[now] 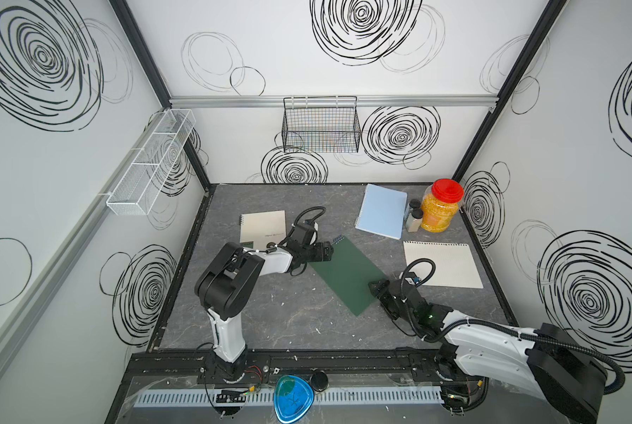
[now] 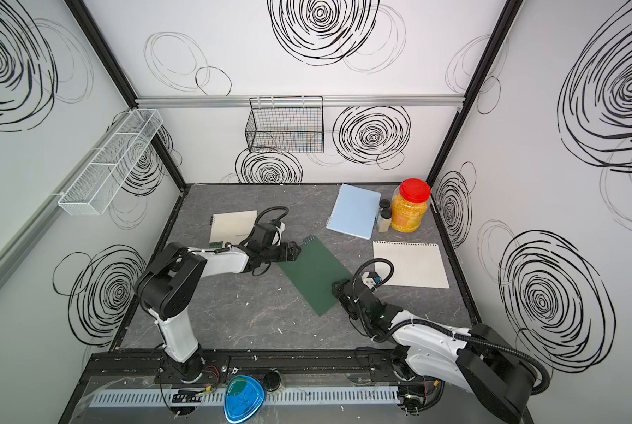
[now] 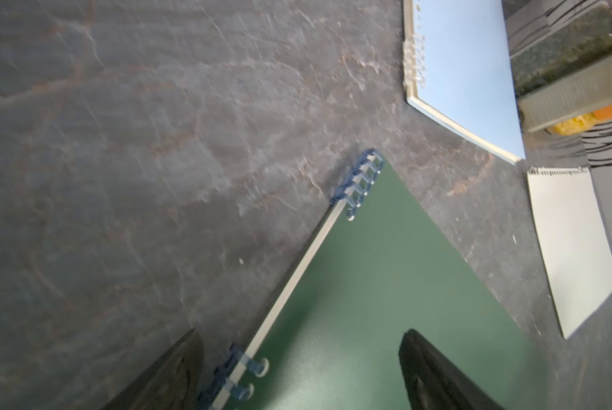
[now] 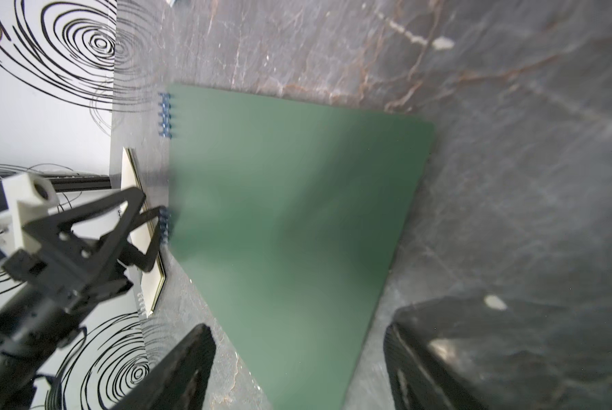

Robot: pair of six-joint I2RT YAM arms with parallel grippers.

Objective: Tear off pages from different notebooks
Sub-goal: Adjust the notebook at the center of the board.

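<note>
Dark green notebook (image 1: 347, 279) flat and diagonal at the middle of the table (image 1: 270, 315) in both top views, cover closed, blue spiral coils at the far end. Cream notebook (image 1: 261, 227) flat at far left, partly hidden behind the left arm. Light blue notebook (image 1: 380, 211) flat at far right, just beside two small dark-capped bottles (image 1: 413, 218) and a red-lidded jar (image 1: 441, 209) of yellow grains. Loose lined page (image 1: 441, 264) flat at right, punched edge toward the back wall, apart from the green cover. Left gripper (image 1: 330, 251) at the bound end of the dark green notebook, right gripper (image 1: 375, 286) at its right-hand long edge, near the front corner. Jaw spread hard to read from above.

Left wrist view: left gripper (image 3: 301, 335) spread wide, one finger (image 3: 176, 369) over bare table, its mate over the green cover (image 3: 386, 284), the spiral edge between the two. Nothing clamped; contact with the cover not discernible. Beyond, the light blue notebook (image 3: 468, 71), the bottles and the loose lined page (image 3: 574, 255).

Right wrist view: right gripper (image 4: 299, 326) likewise wide apart, the near corner of the dark green notebook (image 4: 279, 213) between its fingers, nothing gripped. Opposite, the left gripper (image 4: 152, 230) at the bound edge, fingers parted by the blue coils, with the cream notebook (image 4: 153, 294) edge-on just behind.
</note>
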